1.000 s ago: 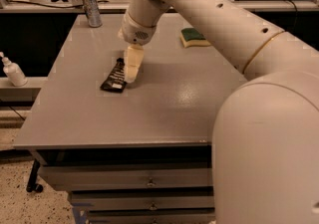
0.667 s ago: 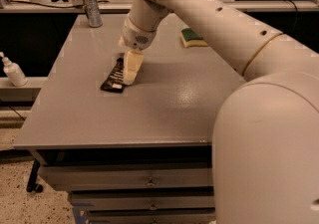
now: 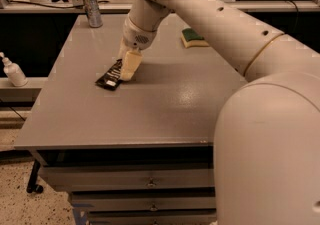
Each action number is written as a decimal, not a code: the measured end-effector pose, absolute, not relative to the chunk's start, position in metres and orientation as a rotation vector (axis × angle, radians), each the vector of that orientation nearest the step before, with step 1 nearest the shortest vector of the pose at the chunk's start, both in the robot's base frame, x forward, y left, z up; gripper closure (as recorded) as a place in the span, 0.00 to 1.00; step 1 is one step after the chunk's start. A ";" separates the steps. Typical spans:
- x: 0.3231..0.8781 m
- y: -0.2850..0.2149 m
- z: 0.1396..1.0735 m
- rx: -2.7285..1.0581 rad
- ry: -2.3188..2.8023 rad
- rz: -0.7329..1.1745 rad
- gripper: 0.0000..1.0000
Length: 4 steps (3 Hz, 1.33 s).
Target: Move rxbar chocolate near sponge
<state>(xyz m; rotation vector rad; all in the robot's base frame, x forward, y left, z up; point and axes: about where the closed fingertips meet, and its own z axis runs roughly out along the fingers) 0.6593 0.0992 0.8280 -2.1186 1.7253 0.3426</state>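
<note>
The bar [image 3: 110,76] is a thin, flat black wrapper with small white print. It lies flat on the worktop [image 3: 165,104], in the left half and about midway between the front and back edges. Its length runs diagonally, near end toward the front left corner. My gripper [image 3: 127,67] is down at its far end. The sponge [image 3: 194,38] has a dark green top over pale yellow foam and sits flat toward the back edge, right of the middle, well apart from the bar.

The tool [image 3: 126,69] at the rxbar chocolate [image 3: 109,77] hides its far end.
</note>
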 end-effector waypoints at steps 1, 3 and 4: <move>0.659 0.099 0.833 -2.118 1.725 0.343 0.86; 0.650 0.064 0.845 -2.031 1.804 0.295 1.00; 0.644 0.035 0.856 -1.963 1.852 0.245 1.00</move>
